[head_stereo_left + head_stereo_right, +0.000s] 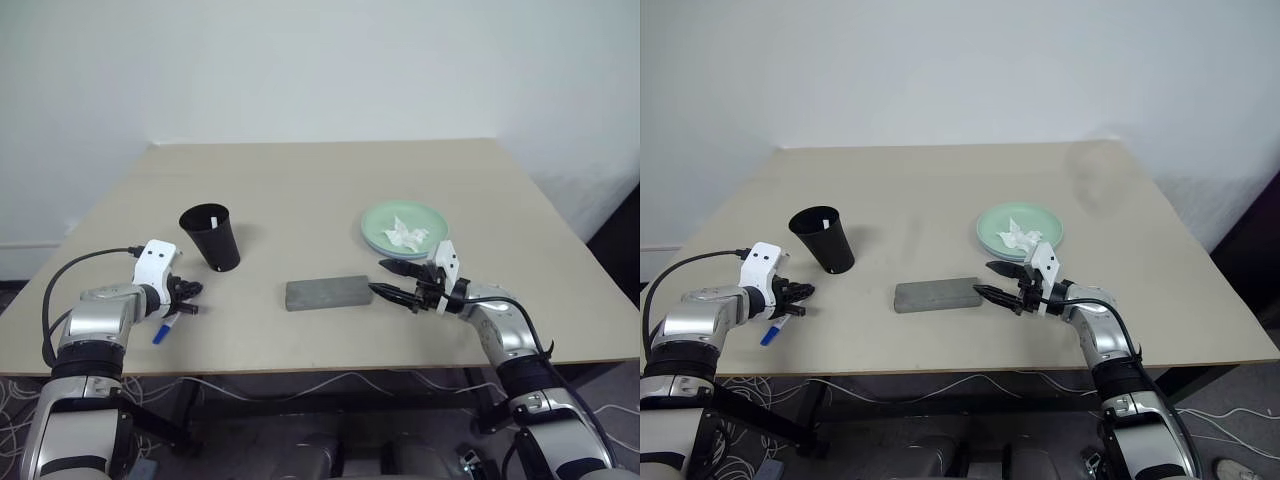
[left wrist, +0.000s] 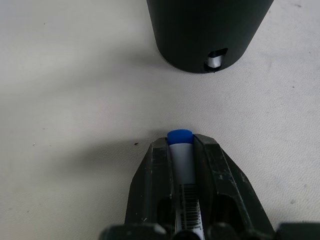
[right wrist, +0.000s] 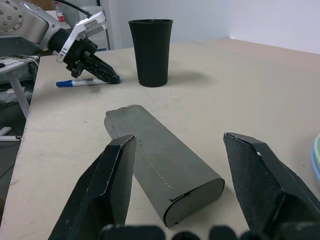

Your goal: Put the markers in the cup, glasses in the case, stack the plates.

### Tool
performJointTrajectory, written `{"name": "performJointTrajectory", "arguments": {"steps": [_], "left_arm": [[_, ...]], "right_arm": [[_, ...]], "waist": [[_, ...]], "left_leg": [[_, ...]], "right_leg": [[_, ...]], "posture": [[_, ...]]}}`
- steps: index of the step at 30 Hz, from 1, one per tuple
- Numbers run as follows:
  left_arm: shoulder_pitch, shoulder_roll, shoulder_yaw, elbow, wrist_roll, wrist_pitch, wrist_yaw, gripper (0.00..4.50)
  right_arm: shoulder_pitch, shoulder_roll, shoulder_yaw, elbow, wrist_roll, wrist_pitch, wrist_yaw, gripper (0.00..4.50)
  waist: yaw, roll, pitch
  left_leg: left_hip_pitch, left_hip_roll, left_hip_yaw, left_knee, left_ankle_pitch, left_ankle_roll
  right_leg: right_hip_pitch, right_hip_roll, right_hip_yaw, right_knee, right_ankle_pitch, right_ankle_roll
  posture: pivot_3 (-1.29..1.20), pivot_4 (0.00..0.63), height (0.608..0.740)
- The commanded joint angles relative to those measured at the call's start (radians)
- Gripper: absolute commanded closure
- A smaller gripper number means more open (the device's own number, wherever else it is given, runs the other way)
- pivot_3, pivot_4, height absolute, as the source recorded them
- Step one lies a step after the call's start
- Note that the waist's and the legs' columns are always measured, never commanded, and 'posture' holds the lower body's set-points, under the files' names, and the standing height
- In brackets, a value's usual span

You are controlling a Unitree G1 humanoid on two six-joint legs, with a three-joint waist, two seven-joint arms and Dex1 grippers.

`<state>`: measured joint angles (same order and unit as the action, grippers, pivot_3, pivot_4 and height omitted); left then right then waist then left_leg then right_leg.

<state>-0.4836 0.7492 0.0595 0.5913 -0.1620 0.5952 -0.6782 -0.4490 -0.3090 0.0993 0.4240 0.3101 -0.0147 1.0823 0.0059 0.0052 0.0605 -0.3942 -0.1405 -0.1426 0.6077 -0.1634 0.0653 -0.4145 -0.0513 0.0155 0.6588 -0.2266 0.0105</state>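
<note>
marker: lying on the table just short of the cup, your left gripper clamped on it, blue cap poking past the fingertips
left arm: low over the table's left edge, gripper angled down and forward
cup: upright, another marker inside
case: shut, mid-table
right gripper: jaws spread, level, pointing at the case's end, touching nothing
plates: stacked behind it

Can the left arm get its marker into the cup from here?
Probably yes: the left gripper is shut on the marker, and the cup stands upright just ahead, with bare table between them.
</note>
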Motion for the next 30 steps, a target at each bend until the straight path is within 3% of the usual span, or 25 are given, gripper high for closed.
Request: {"name": "performJointTrajectory", "arguments": {"steps": [1,7,11,17,21,30], "left_arm": [[0.041,0.024,-0.006,-0.106,0.013,-0.055,-0.042,4.33],[0.161,-0.001,-0.009,-0.443,-0.072,-0.184,-0.208,4.33],[0.112,-0.063,0.02,-0.489,-0.111,-0.235,-0.199,4.33],[-0.046,-0.186,0.09,-0.405,-0.133,-0.418,-0.106,4.33],[-0.183,-0.243,0.143,-0.256,-0.119,-0.575,-0.004,4.33],[-0.386,-0.247,0.14,0.139,0.045,-0.968,0.231,4.33]], "right_arm": [[-0.015,-0.001,-0.016,-0.024,0.001,-0.016,-0.001,1.45],[-0.021,0.0,-0.013,-0.018,-0.002,-0.017,-0.001,1.45],[-0.03,0.0,-0.014,-0.01,-0.003,-0.018,0.0,1.45],[-0.032,-0.001,-0.014,-0.009,-0.004,-0.022,-0.001,1.45],[-0.029,0.0,-0.014,-0.012,-0.007,-0.023,-0.002,1.45],[-0.027,0.003,-0.018,-0.018,-0.012,-0.025,-0.006,1.45]], "waist": [[0.0,0.0,0.0],[0.005,0.0,0.0],[0.005,0.0,0.0],[0.005,0.0,0.0],[0.005,-0.001,0.0],[0.005,-0.001,0.0]], "left_leg": [[0.0,0.0,0.0,0.0,0.0,0.0],[-0.003,0.0,0.001,0.0,0.0,0.0],[-0.002,0.0,0.001,0.0,0.0,0.0],[-0.002,0.0,0.0,0.0,0.0,0.0],[-0.001,0.0,0.0,0.001,0.0,0.0],[-0.001,0.0,0.001,0.003,0.0,0.0]], "right_leg": [[0.0,0.0,0.0,0.0,0.0,0.0],[-0.001,-0.001,0.0,-0.004,0.0,0.0],[0.0,-0.001,0.0,-0.003,0.0,0.0],[0.0,-0.001,-0.001,-0.001,0.0,0.0],[0.0,0.0,-0.001,-0.002,0.001,0.002],[0.003,0.0,-0.001,-0.004,0.002,0.003]], "posture": [[0.0,0.0,0.738],[0.0,0.0,0.738],[0.0,0.0,0.738],[0.0,0.0,0.738],[0.0,0.0,0.738],[0.0,0.0,0.738]]}}
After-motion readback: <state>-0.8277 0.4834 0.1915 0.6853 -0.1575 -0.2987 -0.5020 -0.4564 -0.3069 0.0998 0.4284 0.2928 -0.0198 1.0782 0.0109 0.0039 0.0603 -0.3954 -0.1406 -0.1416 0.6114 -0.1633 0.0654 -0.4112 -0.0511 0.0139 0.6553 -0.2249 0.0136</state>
